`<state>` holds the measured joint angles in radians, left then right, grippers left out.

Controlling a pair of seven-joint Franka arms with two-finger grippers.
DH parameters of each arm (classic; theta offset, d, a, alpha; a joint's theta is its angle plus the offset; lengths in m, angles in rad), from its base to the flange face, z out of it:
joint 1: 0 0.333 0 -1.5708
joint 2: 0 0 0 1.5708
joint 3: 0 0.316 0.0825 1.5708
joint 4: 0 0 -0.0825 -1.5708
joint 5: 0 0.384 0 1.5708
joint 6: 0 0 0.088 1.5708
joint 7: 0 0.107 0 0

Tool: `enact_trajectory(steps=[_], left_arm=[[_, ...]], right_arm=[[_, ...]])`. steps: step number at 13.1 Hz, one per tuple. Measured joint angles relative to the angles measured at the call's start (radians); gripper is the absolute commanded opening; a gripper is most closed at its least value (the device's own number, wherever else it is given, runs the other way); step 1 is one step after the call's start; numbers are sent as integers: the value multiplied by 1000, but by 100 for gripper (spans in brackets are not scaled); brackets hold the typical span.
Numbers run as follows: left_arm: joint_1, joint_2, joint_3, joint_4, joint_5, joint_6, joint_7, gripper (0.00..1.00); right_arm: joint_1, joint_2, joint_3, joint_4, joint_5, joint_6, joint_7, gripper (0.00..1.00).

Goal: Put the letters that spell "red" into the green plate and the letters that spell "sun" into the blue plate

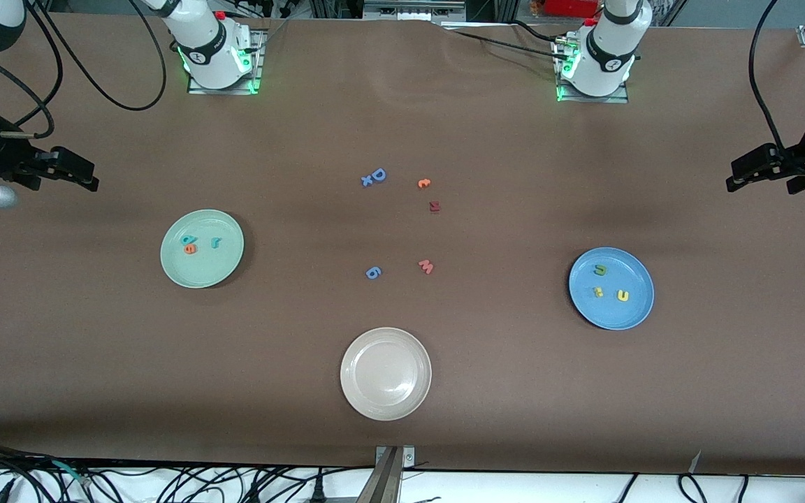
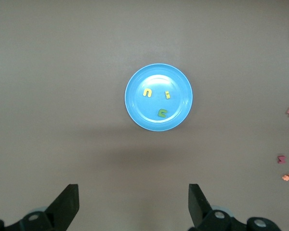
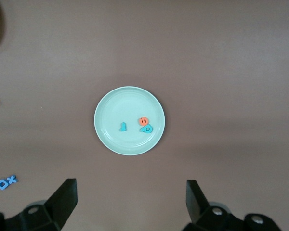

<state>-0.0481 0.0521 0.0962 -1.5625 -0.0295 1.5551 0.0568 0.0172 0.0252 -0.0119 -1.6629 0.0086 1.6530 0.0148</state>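
The green plate point(image 1: 224, 269) holds a teal "d" point(image 1: 184, 239), an orange "e" point(image 1: 189, 248) and a teal "r" point(image 1: 216, 242). The right wrist view looks down on this green plate point(image 3: 111, 110) with the same letters in it. On the blue plate point(image 1: 627, 316) lie a green u/n shape point(image 1: 600, 270), a yellow "i" point(image 1: 598, 292) and a yellow u/n shape point(image 1: 622, 295). My right gripper point(image 1: 88, 181) hangs open and empty over the right arm's end of the table. My left gripper point(image 1: 734, 181) is open and empty at the left arm's end, high above the blue plate point(image 2: 176, 82).
Loose letters lie mid-table: a blue "D" with an "x" point(image 1: 374, 177), an orange "t" point(image 1: 423, 183), a dark red letter point(image 1: 434, 206), a pink "w" point(image 1: 426, 266), a blue "6" point(image 1: 372, 272). A beige-white plate point(image 1: 386, 374) sits nearer the front camera.
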Motion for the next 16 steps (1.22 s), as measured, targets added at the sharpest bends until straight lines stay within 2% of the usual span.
enact_trajectory(steps=[16], left_arm=[[-10, -4, 1, 0, -4, 3, 0, 100]], right_arm=[[-2, -8, 18, 1, 0, -3, 23, 100]])
